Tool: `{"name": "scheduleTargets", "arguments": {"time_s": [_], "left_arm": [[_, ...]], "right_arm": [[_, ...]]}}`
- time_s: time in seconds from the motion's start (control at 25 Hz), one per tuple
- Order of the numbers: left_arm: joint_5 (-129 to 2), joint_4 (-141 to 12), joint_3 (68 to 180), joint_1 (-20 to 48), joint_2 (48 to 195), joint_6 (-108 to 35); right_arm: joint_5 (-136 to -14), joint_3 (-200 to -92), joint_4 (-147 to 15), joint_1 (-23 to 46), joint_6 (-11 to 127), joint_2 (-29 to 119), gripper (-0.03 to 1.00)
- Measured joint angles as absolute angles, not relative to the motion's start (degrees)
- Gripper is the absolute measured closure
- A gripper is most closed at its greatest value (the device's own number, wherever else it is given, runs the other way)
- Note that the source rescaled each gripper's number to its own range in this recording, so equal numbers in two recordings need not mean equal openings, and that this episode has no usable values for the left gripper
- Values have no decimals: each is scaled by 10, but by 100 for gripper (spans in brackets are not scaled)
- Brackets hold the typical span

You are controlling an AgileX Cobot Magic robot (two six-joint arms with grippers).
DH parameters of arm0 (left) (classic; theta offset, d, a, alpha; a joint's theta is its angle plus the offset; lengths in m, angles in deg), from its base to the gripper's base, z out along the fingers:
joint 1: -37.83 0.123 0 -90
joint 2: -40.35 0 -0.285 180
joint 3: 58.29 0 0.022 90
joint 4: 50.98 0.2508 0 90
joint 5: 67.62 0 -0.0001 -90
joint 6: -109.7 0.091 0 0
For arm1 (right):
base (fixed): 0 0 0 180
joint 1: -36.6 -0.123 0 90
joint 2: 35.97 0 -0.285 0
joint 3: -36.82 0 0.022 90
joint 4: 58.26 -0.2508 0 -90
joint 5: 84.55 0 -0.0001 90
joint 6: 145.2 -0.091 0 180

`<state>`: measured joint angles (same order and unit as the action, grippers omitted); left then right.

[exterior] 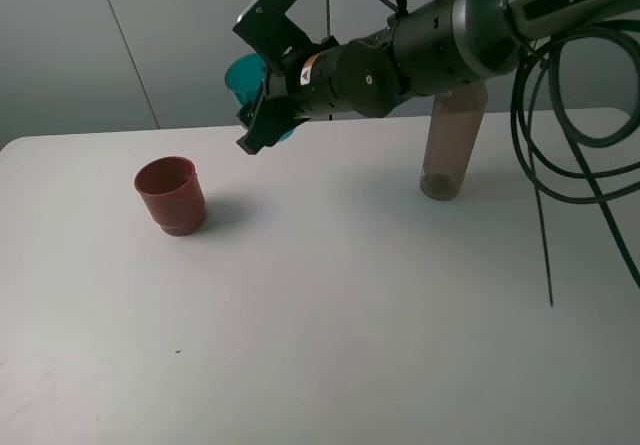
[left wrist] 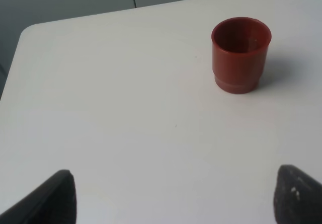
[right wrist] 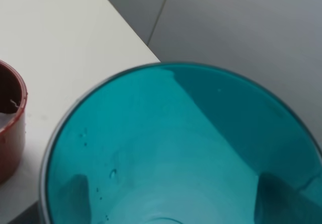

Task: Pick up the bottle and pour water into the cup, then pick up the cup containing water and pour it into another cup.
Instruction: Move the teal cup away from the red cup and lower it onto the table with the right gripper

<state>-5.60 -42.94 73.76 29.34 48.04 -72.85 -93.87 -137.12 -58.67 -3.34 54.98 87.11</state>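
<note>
While the right gripper (exterior: 268, 93) hangs in the air above the table (exterior: 330, 305), it pinches the teal cup (exterior: 243, 80), its 2 fingers pressed against the cup's sides. The cup is tipped well over, mouth facing the right wrist camera, and only a slice of it shows behind the fingers in the high view. In the right wrist view the cup (right wrist: 176, 148) fills most of the picture, open mouth toward the camera, with small droplets on its inner wall; dark finger shapes show through the plastic on both sides.

Landmark: the red cup (exterior: 171, 195). It stands upright on the table, mouth up. The teal cup is up in the air, to the right of the red cup and farther back, not over it. The bottle (exterior: 449, 145) stands upright on the table well to the right of the red cup, partly hidden behind the right arm (exterior: 450, 40).

Left gripper (left wrist: 173, 194): 2 dark fingertips (left wrist: 58, 199) spread wide apart, nothing between them, high over bare table. The red cup (left wrist: 241, 53) sits well ahead of it, apart from both tips.
</note>
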Motion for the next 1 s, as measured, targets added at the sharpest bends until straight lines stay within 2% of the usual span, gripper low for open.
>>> {"name": "scheduleTargets", "arguments": {"time_s": [0.24,0.4,1.0], "left_arm": [[-56,-429,738,293,480,-729],[-56,-429,738,293,480,-729],[-56,-429,738,293,480,-729]], "right_arm": [[-1067,-1260,-604,-24,552,870,82],[-1124,-1225,-605,-23,551,875,82],[-1137,-1217,-572,-23,444,956,82]]}}
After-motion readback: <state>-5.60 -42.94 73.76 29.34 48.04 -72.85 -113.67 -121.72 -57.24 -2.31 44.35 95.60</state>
